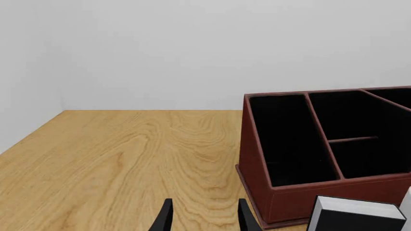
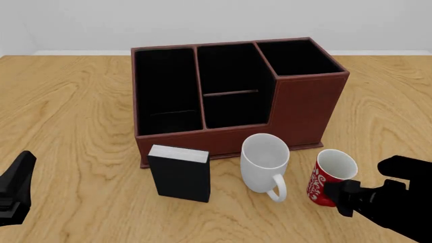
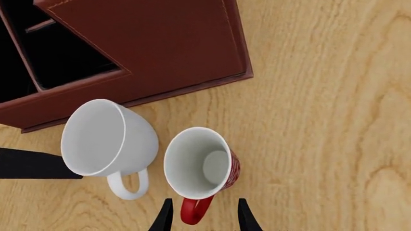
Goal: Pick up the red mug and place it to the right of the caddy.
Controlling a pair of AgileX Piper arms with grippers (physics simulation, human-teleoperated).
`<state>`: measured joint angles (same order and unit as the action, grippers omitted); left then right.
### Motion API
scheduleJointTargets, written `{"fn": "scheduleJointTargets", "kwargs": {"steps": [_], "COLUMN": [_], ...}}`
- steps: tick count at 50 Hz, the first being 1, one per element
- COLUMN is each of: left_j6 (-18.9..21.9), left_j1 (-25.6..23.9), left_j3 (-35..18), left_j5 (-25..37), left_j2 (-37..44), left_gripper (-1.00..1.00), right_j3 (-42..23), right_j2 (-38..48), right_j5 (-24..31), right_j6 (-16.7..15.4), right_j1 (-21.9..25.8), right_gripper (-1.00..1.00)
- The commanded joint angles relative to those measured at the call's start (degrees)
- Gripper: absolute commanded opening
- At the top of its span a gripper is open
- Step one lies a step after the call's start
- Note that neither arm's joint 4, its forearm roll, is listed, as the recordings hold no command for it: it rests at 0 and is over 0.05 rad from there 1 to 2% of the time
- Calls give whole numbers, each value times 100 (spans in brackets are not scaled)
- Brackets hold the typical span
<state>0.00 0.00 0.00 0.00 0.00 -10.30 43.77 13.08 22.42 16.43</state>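
Red mug [image 2: 332,176] upright near table's [image 2: 74,106] front right, beside white mug [image 2: 264,161], before caddy [image 2: 233,93]. Right gripper [image 3: 202,215]: jaws apart, straddling handle, not clamped. Left gripper [image 1: 202,216]: jaws apart, empty.

Light wood-grain table [image 2: 81,101]; plain white walls [image 1: 192,48].

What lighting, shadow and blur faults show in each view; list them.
Front view: even, soft light, faint shadows under the white mug and red mug, no blur. Left wrist view: sharp; the caddy compartments render flat black, detail lost. Right wrist view: crisp, no glare on the red mug, right gripper fingertips in silhouette.
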Motion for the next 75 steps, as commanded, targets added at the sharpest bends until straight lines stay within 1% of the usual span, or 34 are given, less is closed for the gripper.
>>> {"fn": "scheduleJointTargets", "kwargs": {"steps": [1,13,15,20,21,23,27,31,35,37,38,40,41,43,44,45,46,47,49,52,54,55,57,58,60,61,63,64,66,67,69,70,71,75], "left_j6": [0,0,0,0,0,0,0,0,0,0,0,0,0,0,0,0,0,0,0,0,0,0,0,0,0,0,0,0,0,0,0,0,0,0], "left_j1": [0,0,0,0,0,0,0,0,0,0,0,0,0,0,0,0,0,0,0,0,0,0,0,0,0,0,0,0,0,0,0,0,0,0], "left_j3": [0,0,0,0,0,0,0,0,0,0,0,0,0,0,0,0,0,0,0,0,0,0,0,0,0,0,0,0,0,0,0,0,0,0], "left_j5": [0,0,0,0,0,0,0,0,0,0,0,0,0,0,0,0,0,0,0,0,0,0,0,0,0,0,0,0,0,0,0,0,0,0], "left_j2": [0,0,0,0,0,0,0,0,0,0,0,0,0,0,0,0,0,0,0,0,0,0,0,0,0,0,0,0,0,0,0,0,0,0], "left_gripper": [100,100,100,100,100,100,100,100,100,100,100,100,100,100,100,100,100,100,100,100,100,100,100,100,100,100,100,100,100,100,100,100,100,100], "right_j3": [120,191,245,257,269,244,168,155,54,24,-10,-54,-106,-168,-207,-215,-207,-211,-249,-358,-379,-392,-413,-441,-505,-548,-618,-665,-715,-728,-778,-776,-794,-956], "right_j2": [256,586,691,718,636,621,432,323,39,-66,-187,-290,-431,-515,-617,-661,-628,-673,-703,-810,-854,-783,-816,-754,-716,-679,-574,-501,-293,-202,66,200,276,754], "right_j5": [-255,-553,-658,-711,-629,-624,-401,-290,17,118,228,318,443,526,613,642,600,625,641,721,733,671,666,615,578,553,477,389,217,113,-131,-256,-373,-707], "right_j6": [139,194,278,234,112,146,66,78,-83,-191,-378,-435,-642,-696,-892,-979,-954,-1110,-1125,-1470,-1655,-1705,-1918,-1938,-2034,-2084,-2182,-2359,-2455,-2607,-2706,-2840,-2906,-2979], "right_j1": [97,143,146,187,8,107,47,28,-116,-213,-368,-425,-573,-607,-760,-854,-849,-995,-968,-1123,-1418,-1285,-1479,-1386,-1563,-1512,-1635,-1631,-1757,-1787,-1878,-1842,-2026,-2084], "right_gripper": [100,100,100,100,-100,-100,-100,-100,-100,-100,-100,-100,-100,-100,-100,-100,-100,-100,-100,-100,-100,-100,-100,-100,-100,-100,-100,-100,-100,-100,-100,-100,-100,-100]}}
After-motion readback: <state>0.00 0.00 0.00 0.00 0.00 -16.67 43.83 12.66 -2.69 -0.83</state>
